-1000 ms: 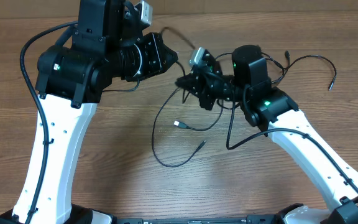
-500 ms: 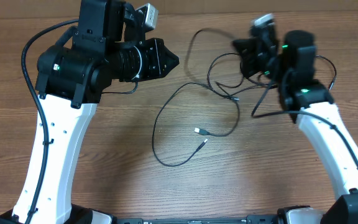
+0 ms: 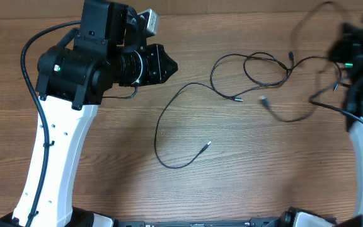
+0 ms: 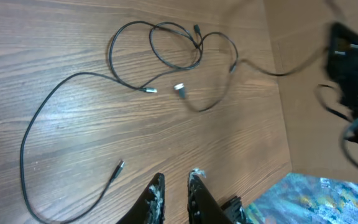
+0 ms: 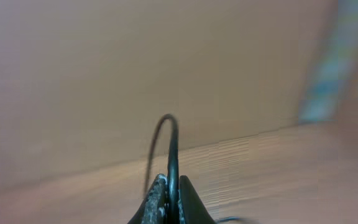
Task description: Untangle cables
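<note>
**1. Status.** The right gripper (image 5: 168, 182) is clenched on the held cable (image 5: 174, 143), which arcs up out of its fingertips. In the overhead view this arm sits raised and blurred at the right edge of the table (image 3: 125, 176). The cable's free plug hangs blurred, right of the table's centre. The left gripper (image 4: 176, 176) hovers toward the back edge, left of centre, with its jaws slightly parted and nothing between them.

**2. Cable positions.** The long cable (image 3: 155, 132) lies near the centre, curving toward the front edge, and touches the looped cable at its far end. The looped cable (image 3: 212, 74) lies in overlapping coils between the centre and the back-right corner. Whether the held cable crosses it cannot be told through the blur.

**3. Procedure.** The step in hand appears to be drawing the held cable clear of the coils toward the right edge.
- Pull low and steadily away from the coils, so the trailing plug slides out rather than snagging.
- If the coils start to drag, stop and pin them with the left gripper.
- Lay the cable well apart from the others before letting go.

**4. Containers.** None is visible. Every cable rests on or hangs over the bare table.
</note>
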{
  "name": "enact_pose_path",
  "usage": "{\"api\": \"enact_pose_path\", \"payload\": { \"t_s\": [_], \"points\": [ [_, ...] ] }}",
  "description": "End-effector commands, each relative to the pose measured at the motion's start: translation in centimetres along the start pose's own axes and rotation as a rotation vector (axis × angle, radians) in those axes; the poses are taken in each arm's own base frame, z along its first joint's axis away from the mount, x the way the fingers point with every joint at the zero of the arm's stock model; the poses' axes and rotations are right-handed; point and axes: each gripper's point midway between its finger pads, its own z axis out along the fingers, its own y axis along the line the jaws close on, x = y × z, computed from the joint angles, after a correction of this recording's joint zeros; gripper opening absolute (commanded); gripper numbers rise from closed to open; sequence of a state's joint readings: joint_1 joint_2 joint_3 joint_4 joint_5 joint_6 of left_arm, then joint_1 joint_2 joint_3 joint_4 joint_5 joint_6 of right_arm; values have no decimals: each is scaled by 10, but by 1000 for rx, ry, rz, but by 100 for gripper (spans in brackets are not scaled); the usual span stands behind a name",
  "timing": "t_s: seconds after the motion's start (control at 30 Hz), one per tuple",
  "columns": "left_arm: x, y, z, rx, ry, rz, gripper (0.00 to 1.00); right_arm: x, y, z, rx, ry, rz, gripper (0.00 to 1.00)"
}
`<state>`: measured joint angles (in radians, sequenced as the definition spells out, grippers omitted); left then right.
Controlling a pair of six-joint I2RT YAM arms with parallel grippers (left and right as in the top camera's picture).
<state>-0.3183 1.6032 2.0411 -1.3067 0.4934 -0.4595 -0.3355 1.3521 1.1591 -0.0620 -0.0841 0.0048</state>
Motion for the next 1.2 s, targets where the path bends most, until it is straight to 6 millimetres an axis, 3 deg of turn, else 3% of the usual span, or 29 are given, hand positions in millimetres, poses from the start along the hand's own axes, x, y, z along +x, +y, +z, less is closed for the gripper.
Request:
{"api": "enact_pose_path", "payload": {
  "t_s": [0.0,0.2,0.47,0.6,0.63,0.67,0.7,0.73,0.83,0.9,1.07,1.17],
  "points": [
    [-2,-4,-13,-3,-34,39,14,-31,-78,-25,266,-84,-24,4],
    [6,0,-13,-18,0,19,11,-13,-186,-41,453,-56,29,4],
    [15,3,-13,-30,35,-1,12,21,-282,-49,588,-42,79,4],
    [22,7,-13,-43,62,-17,12,41,-333,-70,763,-32,109,4],
    [24,7,-13,-46,68,-20,12,45,-345,-77,811,-33,118,13],
    [25,8,-14,-49,75,-24,13,49,-356,-84,852,-40,135,70],
    [27,8,-14,-51,80,-27,13,51,-363,-89,870,-48,156,100],
    [28,9,-14,-54,86,-31,13,52,-368,-93,881,-59,186,100],
    [31,11,-14,-61,98,-38,14,52,-368,-94,833,-92,258,100],
    [33,11,-14,-63,103,-41,13,46,-353,-83,721,-94,257,100],
    [33,11,-14,-64,104,-30,11,21,-276,-45,326,-105,219,100],
    [30,15,-14,-86,91,-26,26,11,-223,-27,156,-91,199,100]
  ]
}}
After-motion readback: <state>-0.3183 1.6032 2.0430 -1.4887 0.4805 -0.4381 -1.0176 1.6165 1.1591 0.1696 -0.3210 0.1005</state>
